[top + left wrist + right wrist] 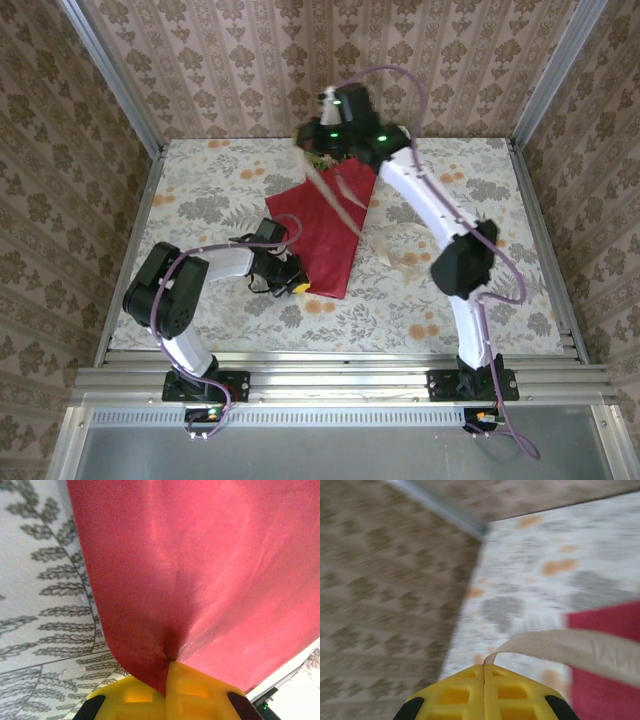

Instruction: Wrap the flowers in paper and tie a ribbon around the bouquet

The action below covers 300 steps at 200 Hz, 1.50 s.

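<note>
The red paper [325, 230] lies folded over in the middle of the table, narrowing toward me. My left gripper [296, 284] is shut on its near corner, and the crimson sheet [200, 570] rises from the pinched yellow fingertips of that gripper [169, 667]. At the paper's far end, a few flowers [322, 158] peek out, mostly hidden under my right wrist. My right gripper [303, 143] hovers there, shut on the cream ribbon [335, 195], which slants across the paper. In the right wrist view the ribbon [570, 647] leaves the closed gripper [484, 666] to the right.
The floral tablecloth [200, 200] covers the table, with patterned walls and metal posts [115, 75] close around it. More pale ribbon [398, 252] lies loose on the cloth right of the paper, near the right arm's elbow [465, 262].
</note>
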Tool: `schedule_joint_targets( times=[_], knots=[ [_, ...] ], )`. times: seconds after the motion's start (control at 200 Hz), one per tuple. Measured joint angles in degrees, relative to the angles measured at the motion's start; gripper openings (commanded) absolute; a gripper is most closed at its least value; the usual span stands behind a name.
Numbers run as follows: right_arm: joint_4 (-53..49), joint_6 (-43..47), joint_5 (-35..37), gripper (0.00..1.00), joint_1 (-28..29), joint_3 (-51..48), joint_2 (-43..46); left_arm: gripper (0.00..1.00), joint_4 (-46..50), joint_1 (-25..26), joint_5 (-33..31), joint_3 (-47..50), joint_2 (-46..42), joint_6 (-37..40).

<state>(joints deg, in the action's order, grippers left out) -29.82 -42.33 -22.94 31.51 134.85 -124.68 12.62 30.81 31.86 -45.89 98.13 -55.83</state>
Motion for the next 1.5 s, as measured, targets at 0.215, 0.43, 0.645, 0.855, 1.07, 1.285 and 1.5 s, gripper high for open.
schedule_joint_targets(
  times=[0.215, 0.43, 0.645, 0.855, 1.07, 1.285, 1.5],
  knots=[
    [-0.87, -8.83, -3.50, 0.37, 7.50, 24.92, -23.43, 0.00, -6.80, 2.91, -2.14, 1.03, -0.13, -0.90],
    [-11.58, -6.58, -3.04, 0.53, 6.16, 18.97, -25.53, 0.00, -8.79, 3.72, -3.91, 2.16, -1.03, -1.25],
    [-17.64, -1.16, 2.10, 0.52, 0.39, 0.46, -9.53, 0.00, -9.11, 3.76, -4.24, 2.38, -1.22, -1.73],
    [-14.01, 0.24, 6.14, 0.29, -11.91, -27.63, 13.18, 0.10, -8.76, 4.09, -5.11, 2.36, -1.77, -2.93],
    [-10.38, 0.09, 7.58, 0.34, -18.86, -46.14, 17.46, 0.26, -3.37, 4.13, -7.76, 1.33, -4.44, -4.85],
    [-6.93, -3.23, 6.54, 0.39, -17.35, -51.04, 13.88, 0.44, 2.08, 3.98, -7.87, 0.70, -9.25, -7.58],
    [-1.14, -8.96, 4.52, 0.26, -16.94, -51.82, 10.14, 0.50, 9.33, 1.92, -8.22, -2.34, -15.63, -11.06]
  ],
)
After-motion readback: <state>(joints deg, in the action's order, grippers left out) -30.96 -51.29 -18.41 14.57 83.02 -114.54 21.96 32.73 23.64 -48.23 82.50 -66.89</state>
